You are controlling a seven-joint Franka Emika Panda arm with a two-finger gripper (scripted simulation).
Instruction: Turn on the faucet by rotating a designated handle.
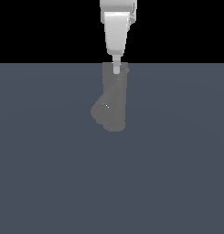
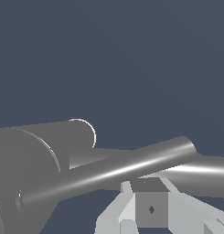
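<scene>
Flat slate-blue surface [image 1: 49, 173] under a black backdrop. Mid-scene, the grey Y-shaped faucet [image 1: 114, 103], upright, fat spout angled toward the exterior view's left. White arm down from above, tool [image 1: 116, 68] right at the faucet's top rim. In the wrist view, the handle [image 2: 113, 171] — a straight rod, long axis running across just beyond the tool's fingers [image 2: 127, 208]. Spread or pressed together: cannot tell. Probably a sideways push along the rod's arc next — contact unclear.

Faucet [image 1: 114, 103]: grey Y-shaped cylinder, frame centre, on blue-grey floor [image 1: 49, 173]; fat spout angled lower left. Gripper [image 1: 116, 68]: white, descends from top centre, tip overlapping faucet's upper end; jaw state indiscernible. Background black.
</scene>
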